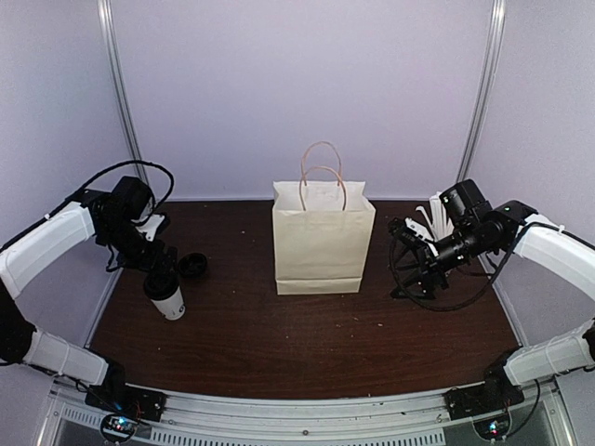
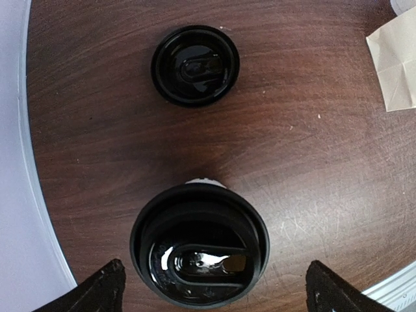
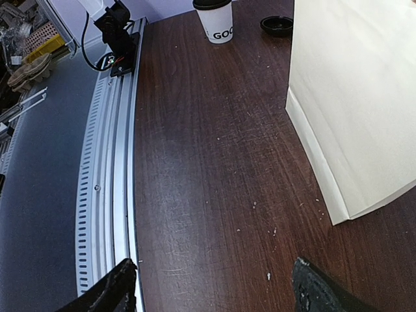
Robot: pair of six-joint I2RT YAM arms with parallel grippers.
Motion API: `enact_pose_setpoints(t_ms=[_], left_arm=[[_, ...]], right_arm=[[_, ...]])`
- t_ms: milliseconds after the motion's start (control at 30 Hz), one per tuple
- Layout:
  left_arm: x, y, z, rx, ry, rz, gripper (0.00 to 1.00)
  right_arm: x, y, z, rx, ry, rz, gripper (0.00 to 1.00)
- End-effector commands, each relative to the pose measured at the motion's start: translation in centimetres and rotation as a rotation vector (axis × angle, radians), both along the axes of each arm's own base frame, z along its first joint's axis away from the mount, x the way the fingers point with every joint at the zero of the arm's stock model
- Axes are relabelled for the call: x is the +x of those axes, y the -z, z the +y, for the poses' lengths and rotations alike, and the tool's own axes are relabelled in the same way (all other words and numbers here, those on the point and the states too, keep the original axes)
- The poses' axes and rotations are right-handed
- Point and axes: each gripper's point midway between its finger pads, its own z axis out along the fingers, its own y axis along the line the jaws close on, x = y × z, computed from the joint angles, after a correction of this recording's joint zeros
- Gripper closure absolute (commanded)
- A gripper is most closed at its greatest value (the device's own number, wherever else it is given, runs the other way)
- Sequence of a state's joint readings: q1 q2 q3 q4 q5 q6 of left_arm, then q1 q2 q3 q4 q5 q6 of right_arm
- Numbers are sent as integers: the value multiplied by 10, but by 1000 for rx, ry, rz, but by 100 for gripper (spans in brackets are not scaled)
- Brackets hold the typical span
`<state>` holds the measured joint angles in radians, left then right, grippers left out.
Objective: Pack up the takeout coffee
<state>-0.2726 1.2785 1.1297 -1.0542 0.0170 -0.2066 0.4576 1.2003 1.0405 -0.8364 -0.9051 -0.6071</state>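
Note:
One takeout coffee cup (image 1: 167,299), white with a black lid (image 2: 199,244), stands on the left of the dark table. My left gripper (image 1: 160,272) hangs straight above it, open; its two fingertips (image 2: 104,290) show wide of the lid on either side and touch nothing. A loose black lid (image 2: 195,65) lies flat on the table just beyond the cup. At the table's middle stands the white paper bag (image 1: 323,237), upright, handles up. My right gripper (image 1: 403,256) hovers open and empty to the right of the bag (image 3: 357,104). It sees the cup (image 3: 215,25) far off.
A white cup of long white sticks (image 1: 435,214) stands behind the right arm. The metal rail (image 3: 110,169) runs along the table's near edge. A corner of the bag (image 2: 395,65) shows at the right of the left wrist view.

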Motion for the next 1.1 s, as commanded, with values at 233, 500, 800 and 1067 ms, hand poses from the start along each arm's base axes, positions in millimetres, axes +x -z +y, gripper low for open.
enact_pose_setpoints(t_ms=[233,500,800,1067], left_arm=[[17,10,7,46,-3,-12,9],[11,19,15,85,-31,19,12],[1,20,11,49,-25,44,20],[-5,32,12,59,-21,94,26]], right_arm=[[1,0,0,13,-13,-17,18],[1,1,-1,8,-14,-17,19],[2,3,-1,0,-13,-21,19],[2,4,-2,-4,-11,-22,19]])
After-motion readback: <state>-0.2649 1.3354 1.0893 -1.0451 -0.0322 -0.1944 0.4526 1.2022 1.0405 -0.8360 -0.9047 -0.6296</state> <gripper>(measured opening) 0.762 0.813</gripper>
